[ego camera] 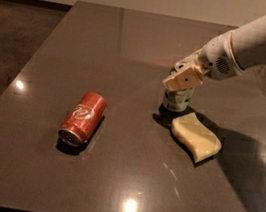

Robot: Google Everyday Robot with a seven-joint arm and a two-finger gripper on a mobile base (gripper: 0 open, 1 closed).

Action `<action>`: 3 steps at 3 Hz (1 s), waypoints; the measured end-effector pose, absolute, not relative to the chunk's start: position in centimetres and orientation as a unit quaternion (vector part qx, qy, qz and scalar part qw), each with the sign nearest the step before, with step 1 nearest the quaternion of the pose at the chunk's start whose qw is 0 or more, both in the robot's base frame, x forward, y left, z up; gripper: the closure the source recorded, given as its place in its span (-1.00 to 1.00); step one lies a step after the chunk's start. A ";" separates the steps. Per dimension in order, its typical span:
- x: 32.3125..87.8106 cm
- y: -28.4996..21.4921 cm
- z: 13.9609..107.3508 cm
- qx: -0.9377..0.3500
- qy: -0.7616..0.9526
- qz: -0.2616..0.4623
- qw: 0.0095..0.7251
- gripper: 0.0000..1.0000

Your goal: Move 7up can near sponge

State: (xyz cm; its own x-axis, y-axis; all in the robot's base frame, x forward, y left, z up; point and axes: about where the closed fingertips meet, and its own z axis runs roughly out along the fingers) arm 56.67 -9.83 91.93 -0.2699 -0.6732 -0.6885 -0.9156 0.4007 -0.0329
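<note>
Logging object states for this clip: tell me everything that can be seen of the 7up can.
The 7up can is a small metal drink can with green and pale print. It is upright, on or barely above the dark table; I cannot tell which. Its top is hidden by the hand, which clamps it from above. It stands just behind the left end of the pale yellow sponge, very close, perhaps touching.

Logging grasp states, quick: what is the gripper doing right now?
Gripper: closed on the top of the 7up can, which stands upright beside the sponge.
</note>
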 end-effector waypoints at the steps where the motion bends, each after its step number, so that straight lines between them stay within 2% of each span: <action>1: 55.6 -10.8 90.6 -0.513 0.777 0.191 0.310 0.63; 3: 55.0 -11.1 90.3 -0.517 0.773 0.194 0.313 -0.31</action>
State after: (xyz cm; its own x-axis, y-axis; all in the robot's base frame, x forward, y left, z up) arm 55.01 -11.12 90.29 -0.2693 -0.6776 -0.6844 -0.9207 0.3895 -0.0234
